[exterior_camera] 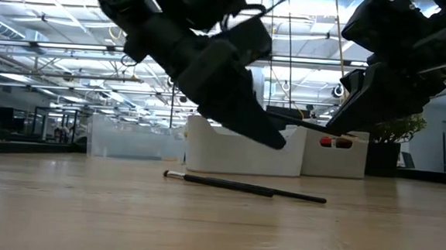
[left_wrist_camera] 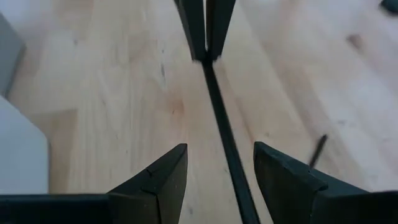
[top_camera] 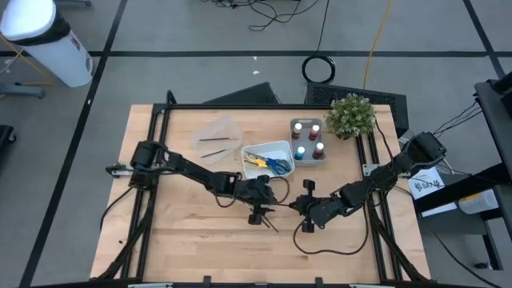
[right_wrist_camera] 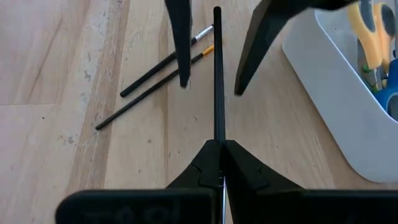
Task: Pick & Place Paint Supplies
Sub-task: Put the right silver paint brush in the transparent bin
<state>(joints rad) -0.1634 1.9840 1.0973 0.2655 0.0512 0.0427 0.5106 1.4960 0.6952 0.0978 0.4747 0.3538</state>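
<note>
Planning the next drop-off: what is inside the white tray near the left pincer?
Inside the white tray lie scissors with blue and orange-yellow handles, overlapping. A green-handled pair cannot be made out clearly. The right wrist view shows only the tray's near end; its floor beneath the scissors is covered.

Black brush (right_wrist_camera: 217, 74); white tray (top_camera: 268, 150) (blue, yellow scissors (top_camera: 270, 165)); tan wood table (top_camera: 200, 240).

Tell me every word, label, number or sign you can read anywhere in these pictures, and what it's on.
No text can be read here.
Dark marks on a white sheet beside the table's right edge: too small and blurred to read.
The paint pots, scissors and white tray show no legible labels.
</note>
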